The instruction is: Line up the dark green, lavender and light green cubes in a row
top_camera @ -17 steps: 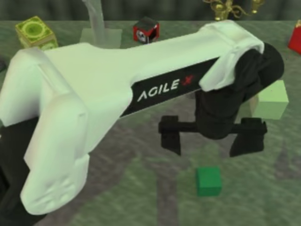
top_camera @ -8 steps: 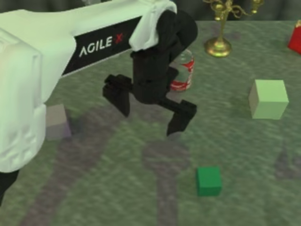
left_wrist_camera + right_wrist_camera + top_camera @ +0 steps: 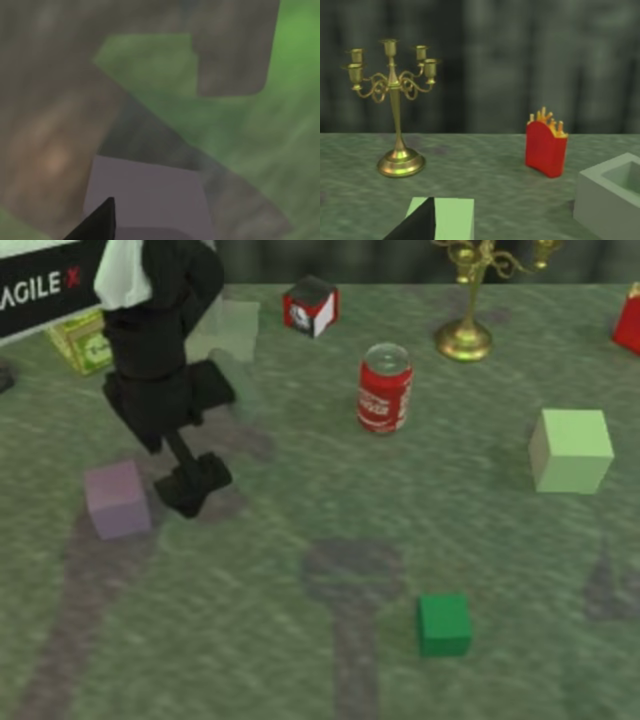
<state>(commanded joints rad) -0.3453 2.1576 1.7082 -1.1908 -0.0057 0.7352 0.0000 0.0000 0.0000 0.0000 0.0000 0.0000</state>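
Upper left of the top view: the left gripper [image 3: 178, 445] hangs on its black wrist just beside the lavender cube [image 3: 117, 499], its jaws spread, one finger [image 3: 192, 483] low near the cube's right face and the other higher up toward the wrist. The fingers stand beside the cube, not around it, and do not appear to touch it. The left wrist view shows the same cube [image 3: 145, 200] close below, with one dark fingertip [image 3: 97, 225] at its near edge.

The lavender cube is plain and matte with flat, square faces. It is judged rigid, light and not fragile, and the matte surface should not slip. The sensible hold is on two opposite side faces, at mid-height, with the jaws square to them. A cube has no long axis; its sides lie slightly turned against the frame edges.

The dark green cube [image 3: 444, 624] sits at lower centre-right, the smallest of the three, nearly square to the frame. The light green cube [image 3: 571, 449] sits at the right, the largest, and will need the widest opening. All three lie well apart, so no row exists yet.

The right gripper does not appear in the top view; the right wrist view shows one dark fingertip [image 3: 415, 224] over the light green cube [image 3: 451, 218], and its opening cannot be judged.
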